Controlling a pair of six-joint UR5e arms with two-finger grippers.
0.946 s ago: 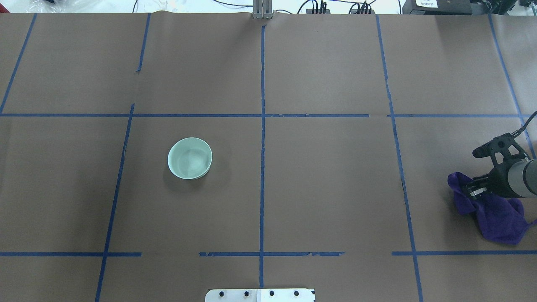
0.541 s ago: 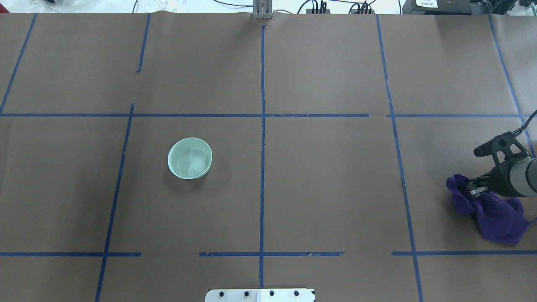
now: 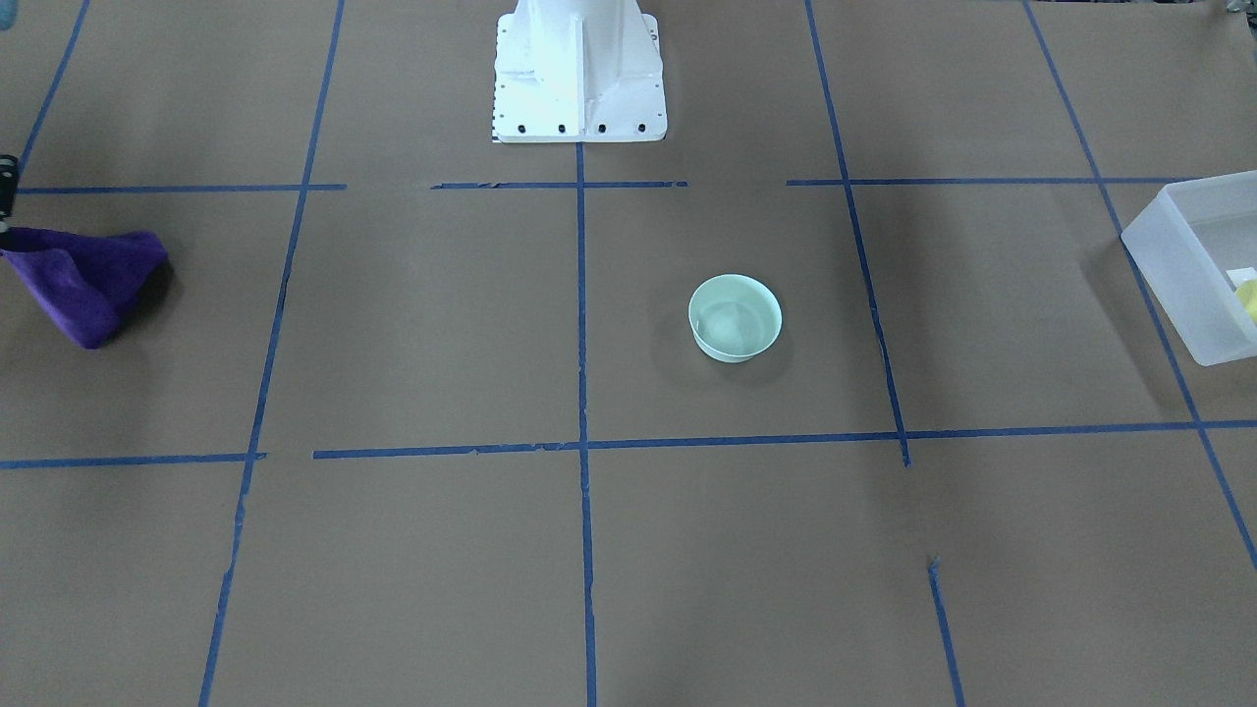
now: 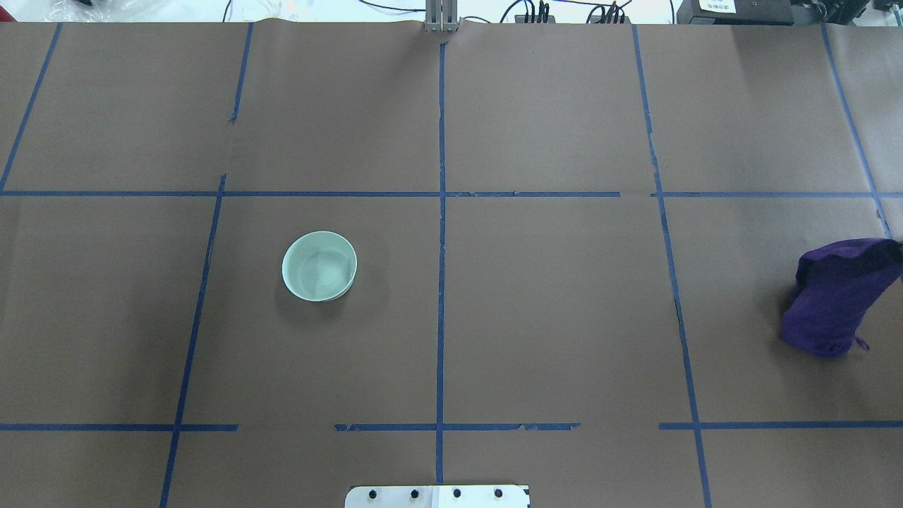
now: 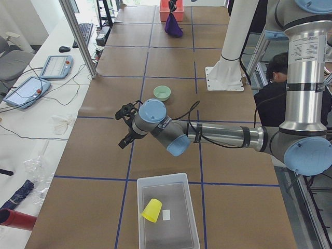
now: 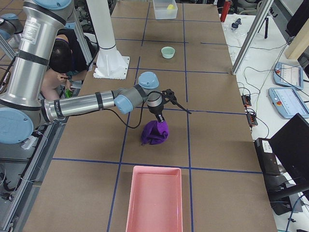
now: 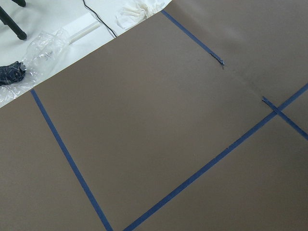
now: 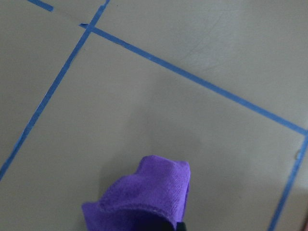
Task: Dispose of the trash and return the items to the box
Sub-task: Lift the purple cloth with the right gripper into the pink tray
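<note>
A desk (image 4: 550, 317) covered in brown paper carries a grid of blue tape (image 4: 441, 282). Near its right end a purple cloth (image 4: 829, 303) hangs from my right gripper above the desk. A pink tray (image 6: 154, 200) lies apart from it, at that end of the desk. A side bench holds a far tablet (image 5: 56, 65), a near tablet (image 5: 23, 89), a keyboard (image 5: 84, 32), a mouse (image 5: 64, 49) and crumpled white paper (image 5: 61, 123). A dark-haired person (image 5: 277, 65) sits behind the desk. A monitor (image 6: 292, 150) stands on the opposite side.

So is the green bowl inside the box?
No, the mint-green bowl sits on the brown table paper, apart from the box, which holds the yellow cup.
</note>
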